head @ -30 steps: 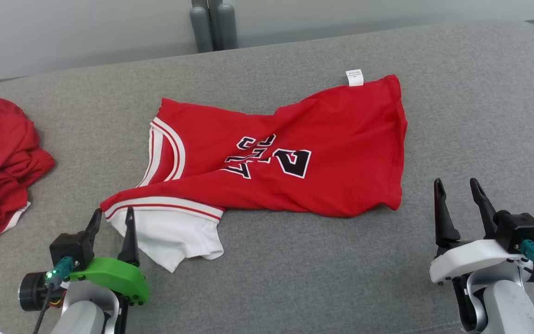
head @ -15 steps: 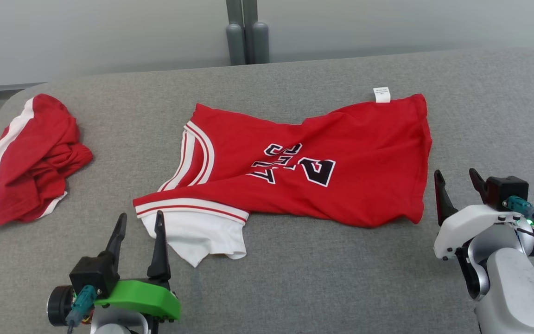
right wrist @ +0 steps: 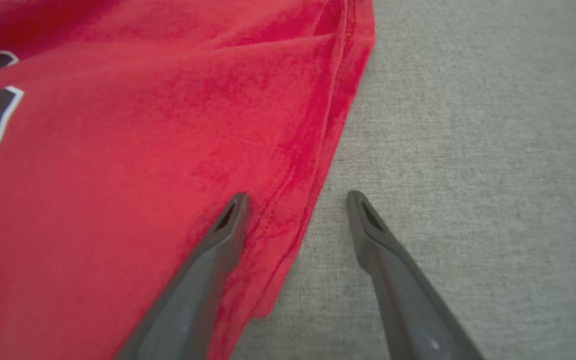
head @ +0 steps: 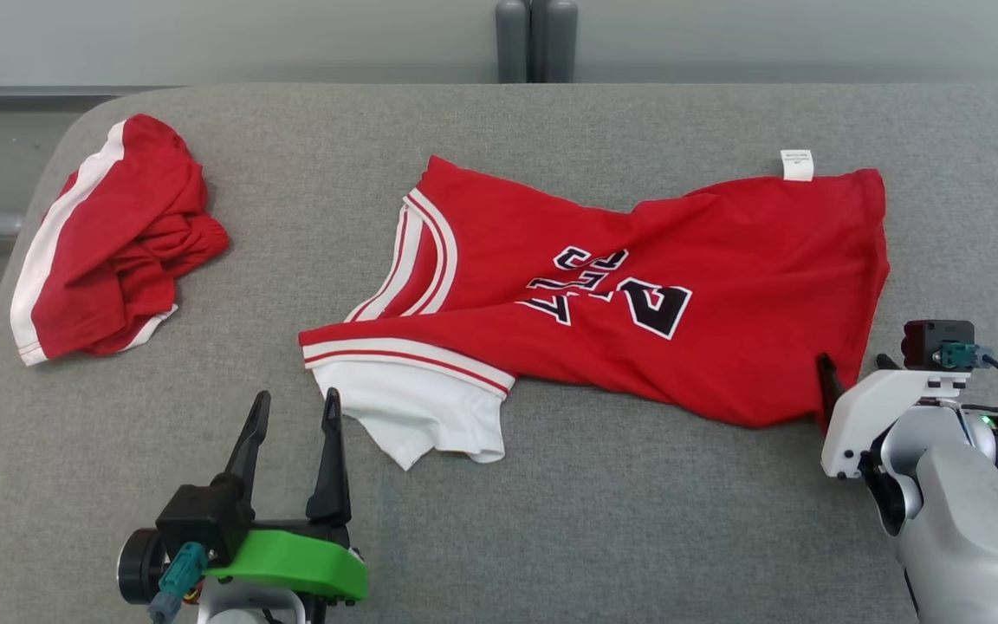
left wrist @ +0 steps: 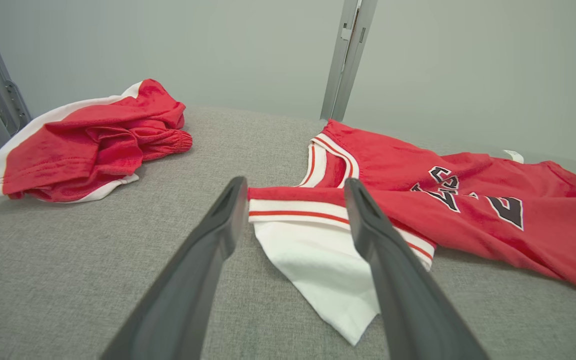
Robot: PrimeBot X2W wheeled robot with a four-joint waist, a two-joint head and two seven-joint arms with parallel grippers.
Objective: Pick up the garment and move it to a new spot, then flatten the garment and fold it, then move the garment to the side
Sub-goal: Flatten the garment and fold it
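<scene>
Garment (head: 638, 286): we see a red jersey with a black and white number lying spread in the middle of the grey bench (head: 638, 520), its neck end toward our left and its hem toward our right; it is creased across the middle, not flat.
Near edge: a striped trim band runs along it, and a white sleeve (head: 417, 416) pokes out below toward us.
Far edge: a small white label (head: 796, 165) sticks out at the far right corner, with a bare strip of bench beyond it up to the bench's back edge.
Hem edge: in the right wrist view it runs between our fingers, one finger over the red cloth (right wrist: 143, 150) and the other over bare bench; we cannot tell if either touches.
Left gripper (head: 296, 394): fingers spread wide and holding nothing, just beside the sleeve's near left edge; in the left wrist view the trim band shows between them, farther on.
Right gripper (head: 854, 360): fingers spread wide, gripping nothing, at the garment's near right corner.
Second red piece (head: 109, 243): crumpled, with a white stripe, close to the bench's left edge and rounded far corner, well apart from the garment.
Open room: a wide bare band of bench between our two grippers, a bare gap between the two red pieces, and bare bench right of the hem.
</scene>
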